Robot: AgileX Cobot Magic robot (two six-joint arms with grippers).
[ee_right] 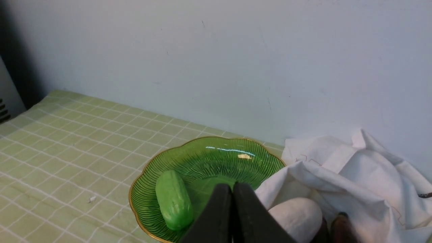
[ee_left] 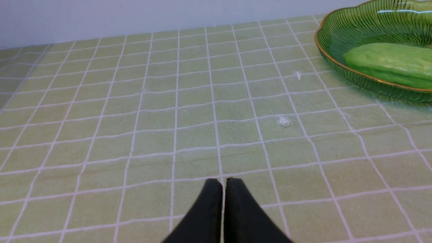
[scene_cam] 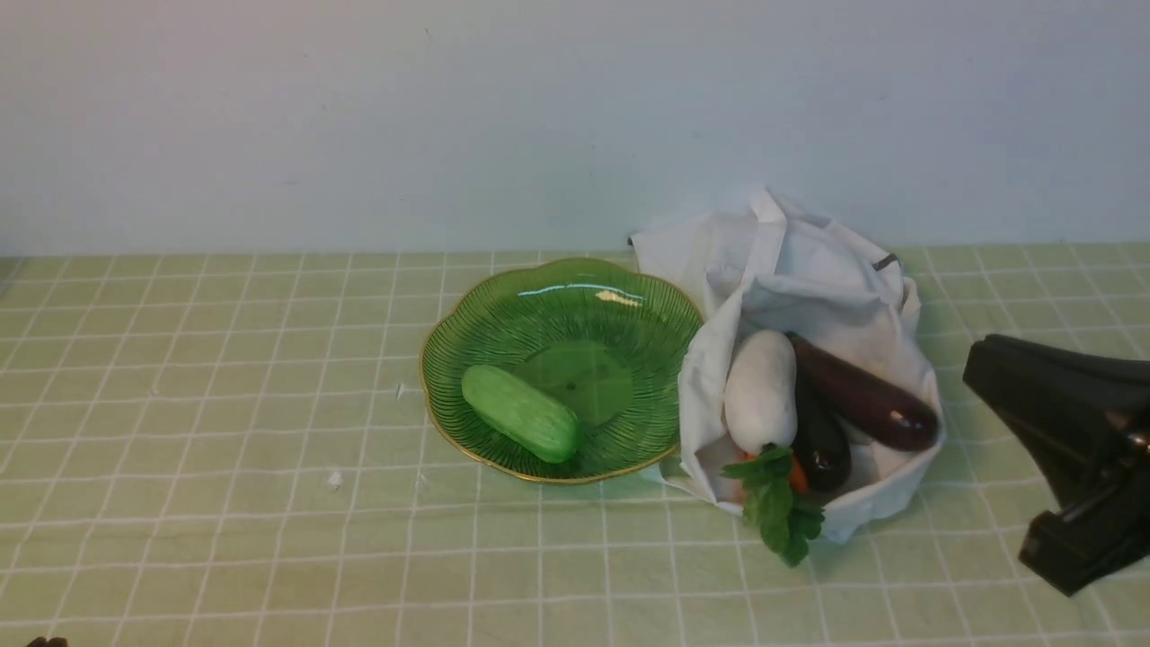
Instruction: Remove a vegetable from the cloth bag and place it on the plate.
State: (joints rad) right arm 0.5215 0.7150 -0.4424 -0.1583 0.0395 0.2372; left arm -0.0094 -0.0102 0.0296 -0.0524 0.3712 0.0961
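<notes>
And there it is, the light green cucumber (scene_cam: 521, 413), lying on the green glass plate (scene_cam: 588, 359), down at its seven o'clock! Task looks done; any coming move is probably just the arms settling. From the right jaws (ee_right: 232, 187), shown closed and empty, the vegetable lies out toward nine o'clock, well apart, its long axis running ten to four in the front view. Left jaws (ee_left: 224, 182), also together on nothing, have it toward two o'clock. Which is nearer? Can't call it! Stubby, blunt-ended, matte, faintly bumpy.
</notes>
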